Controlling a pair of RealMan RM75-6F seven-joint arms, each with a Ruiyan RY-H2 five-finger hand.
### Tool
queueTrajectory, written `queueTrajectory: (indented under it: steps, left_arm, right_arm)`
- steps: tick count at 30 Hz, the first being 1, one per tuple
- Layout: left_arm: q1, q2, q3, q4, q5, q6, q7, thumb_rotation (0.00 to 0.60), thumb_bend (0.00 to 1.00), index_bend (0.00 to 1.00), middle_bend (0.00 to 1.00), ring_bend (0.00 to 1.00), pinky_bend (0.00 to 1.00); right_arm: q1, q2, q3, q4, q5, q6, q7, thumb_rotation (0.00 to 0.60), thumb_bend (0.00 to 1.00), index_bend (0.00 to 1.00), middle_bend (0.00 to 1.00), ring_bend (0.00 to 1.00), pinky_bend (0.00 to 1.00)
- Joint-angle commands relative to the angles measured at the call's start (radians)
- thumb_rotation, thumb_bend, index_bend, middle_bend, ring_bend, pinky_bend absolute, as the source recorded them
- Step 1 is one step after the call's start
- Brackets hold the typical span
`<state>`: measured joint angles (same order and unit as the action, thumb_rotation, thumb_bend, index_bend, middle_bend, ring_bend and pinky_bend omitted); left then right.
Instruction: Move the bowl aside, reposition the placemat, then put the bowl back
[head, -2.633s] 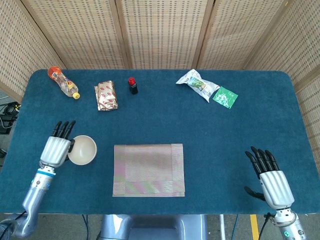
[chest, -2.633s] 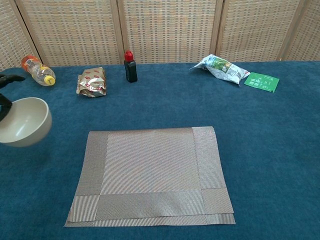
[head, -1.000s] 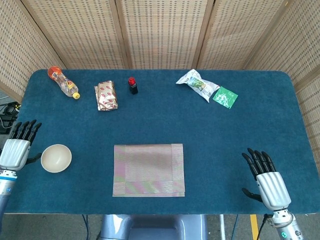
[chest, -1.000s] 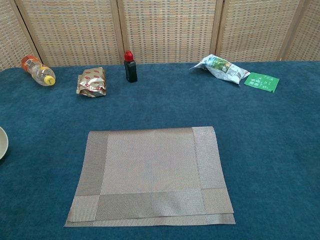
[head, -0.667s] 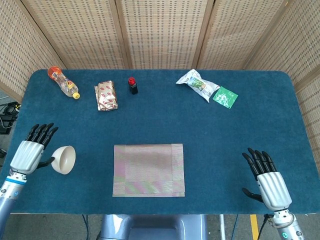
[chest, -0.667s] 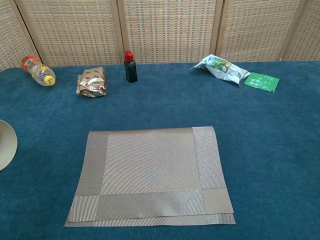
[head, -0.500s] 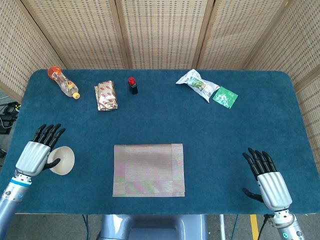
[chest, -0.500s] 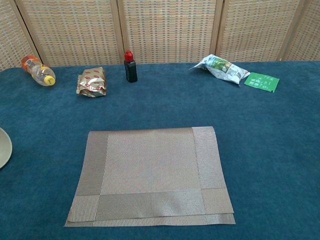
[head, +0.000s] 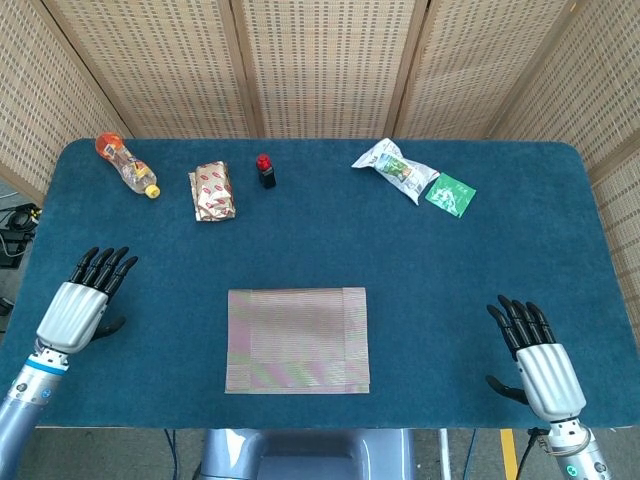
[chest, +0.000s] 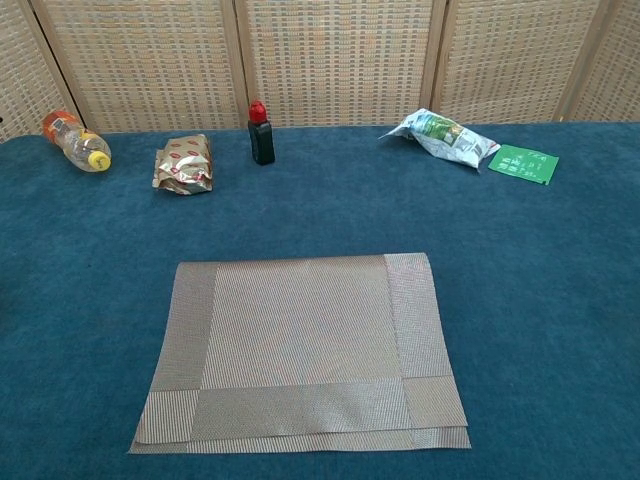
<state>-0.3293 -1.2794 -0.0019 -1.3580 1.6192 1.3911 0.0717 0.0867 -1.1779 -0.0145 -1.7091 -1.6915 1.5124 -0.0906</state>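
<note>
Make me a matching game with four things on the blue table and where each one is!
Things:
1. placemat
2. plastic bottle
3. green packet
4. little black bottle with the red cap

Places:
A. far left corner, lying on its side
B. far side to the right, next to the white snack bag
C. middle of the near side, lying flat
D. far side, standing up just right of the foil snack pack

Pairs: 1-C, 2-A, 3-B, 4-D
</note>
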Motion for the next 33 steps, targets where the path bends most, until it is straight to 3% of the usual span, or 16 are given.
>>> queueTrajectory:
  steps: [1,13,16,18,21,28,33]
  left_arm:
    - [-0.001,-0.005,0.005,-0.005,0.007,-0.003,0.010,0.600,0.18,0.00,0.00,0.00,0.00]
    - [-0.008,-0.033,0.027,-0.037,0.042,-0.019,0.062,0.600,0.18,0.00,0.00,0.00,0.00]
    - [-0.009,-0.046,0.039,-0.050,0.062,-0.021,0.082,0.600,0.18,0.11,0.00,0.00,0.00]
    - [-0.009,-0.060,0.052,-0.057,0.082,-0.022,0.095,0.600,0.19,0.28,0.00,0.00,0.00]
    - [-0.007,-0.078,0.066,-0.058,0.103,-0.021,0.109,0.600,0.20,0.43,0.00,0.00,0.00]
    - [0.006,-0.124,0.105,-0.046,0.138,-0.027,0.134,0.600,0.20,0.52,0.00,0.00,0.00]
    - [0.017,-0.170,0.127,-0.019,0.153,-0.036,0.148,0.600,0.21,0.53,0.00,0.00,0.00]
  right_arm:
    - [-0.001,0.001,0.000,-0.001,0.000,0.001,0.001,0.600,0.09,0.00,0.00,0.00,0.00]
    - [0.000,0.008,0.002,-0.004,0.006,-0.002,0.008,0.600,0.09,0.00,0.00,0.00,0.00]
    - [0.001,0.008,0.001,-0.006,0.006,-0.005,0.005,0.600,0.09,0.00,0.00,0.00,0.00]
    - [0.000,0.009,0.001,-0.006,0.005,-0.003,0.005,0.600,0.09,0.00,0.00,0.00,0.00]
    - [-0.001,0.011,0.001,-0.008,0.003,0.000,0.010,0.600,0.09,0.00,0.00,0.00,0.00]
    - [-0.001,0.015,0.002,-0.007,-0.002,0.006,0.021,0.600,0.09,0.00,0.00,0.00,0.00]
    - [-0.002,0.014,0.000,-0.007,-0.004,0.007,0.020,0.600,0.09,0.00,0.00,0.00,0.00]
